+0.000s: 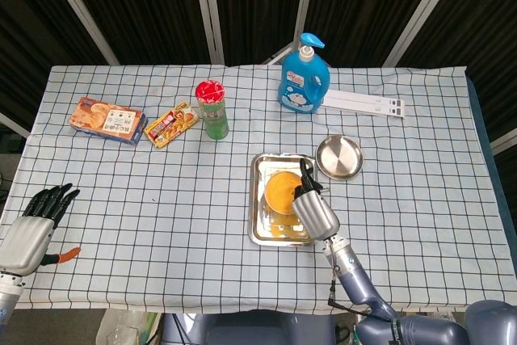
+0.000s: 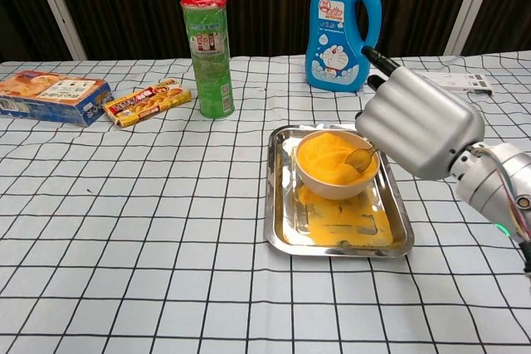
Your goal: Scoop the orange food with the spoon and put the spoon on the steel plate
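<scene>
A white bowl (image 2: 332, 181) heaped with orange food (image 2: 325, 159) stands in a rectangular steel tray (image 2: 278, 205), where more orange food is spilled. My right hand (image 2: 419, 122) grips the spoon (image 2: 359, 157), whose tip dips into the food at the bowl's right rim. From the head view, my right hand (image 1: 311, 204) covers the right side of the bowl (image 1: 279, 191). The round steel plate (image 1: 339, 157) lies bare just right of the tray (image 1: 266, 236). My left hand (image 1: 36, 224) hovers off the table's left front corner, fingers stretched out, holding nothing.
A blue detergent bottle (image 2: 343, 26) stands behind the tray, and a green chips can (image 2: 208, 55) is to its left. A snack bar pack (image 2: 147, 102) and a biscuit box (image 2: 51, 95) lie at the far left. A white power strip (image 1: 363, 103) rests at the back right.
</scene>
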Controlling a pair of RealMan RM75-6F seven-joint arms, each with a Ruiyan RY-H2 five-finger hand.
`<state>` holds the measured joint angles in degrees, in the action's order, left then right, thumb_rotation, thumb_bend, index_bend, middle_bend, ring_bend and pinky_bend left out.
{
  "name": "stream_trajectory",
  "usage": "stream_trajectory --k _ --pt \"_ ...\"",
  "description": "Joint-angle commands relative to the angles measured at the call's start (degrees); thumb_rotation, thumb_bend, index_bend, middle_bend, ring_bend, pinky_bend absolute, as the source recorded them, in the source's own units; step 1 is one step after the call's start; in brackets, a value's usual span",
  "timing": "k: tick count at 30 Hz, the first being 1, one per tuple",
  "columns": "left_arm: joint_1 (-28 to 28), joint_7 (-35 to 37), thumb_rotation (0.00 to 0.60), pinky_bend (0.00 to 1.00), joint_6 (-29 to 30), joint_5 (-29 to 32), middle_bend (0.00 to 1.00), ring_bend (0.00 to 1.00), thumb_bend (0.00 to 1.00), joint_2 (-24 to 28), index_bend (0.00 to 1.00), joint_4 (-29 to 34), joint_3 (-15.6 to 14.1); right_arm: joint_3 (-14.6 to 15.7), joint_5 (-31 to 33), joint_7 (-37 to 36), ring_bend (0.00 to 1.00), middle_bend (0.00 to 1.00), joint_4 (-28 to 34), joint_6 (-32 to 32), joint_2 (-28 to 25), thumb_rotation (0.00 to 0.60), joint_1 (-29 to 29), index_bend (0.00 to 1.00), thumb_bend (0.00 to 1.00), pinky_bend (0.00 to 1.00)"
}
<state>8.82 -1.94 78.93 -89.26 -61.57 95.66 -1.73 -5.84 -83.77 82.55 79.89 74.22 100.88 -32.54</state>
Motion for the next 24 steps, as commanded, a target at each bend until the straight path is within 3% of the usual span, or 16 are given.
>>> stream_trajectory --k 1,13,24 --pt "0.0 0.0 0.600 0.00 -0.1 0.0 0.00 0.00 0.00 0.0 0.00 0.0 0.0 -0.4 0.5 -0.8 0.29 0.57 0.8 0.1 0.5 0.600 0.2 0.65 0.69 0.00" --pt "0.0 -0.1 0.600 0.00 0.0 0.1 0.00 0.00 0.00 -0.1 0.00 0.0 0.0 -1.3 -0.1 0.0 0.29 0.57 3.7 0.6 -0.7 0.600 -0.4 0.65 0.69 0.00" --pt "0.0 -0.3 0.600 0.00 -0.1 0.2 0.00 0.00 0.00 -0.1 0.00 0.0 0.0 -1.7 -0.6 1.0 0.29 0.57 2.1 1.0 -1.5 0.600 -0.6 0.65 0.69 0.00"
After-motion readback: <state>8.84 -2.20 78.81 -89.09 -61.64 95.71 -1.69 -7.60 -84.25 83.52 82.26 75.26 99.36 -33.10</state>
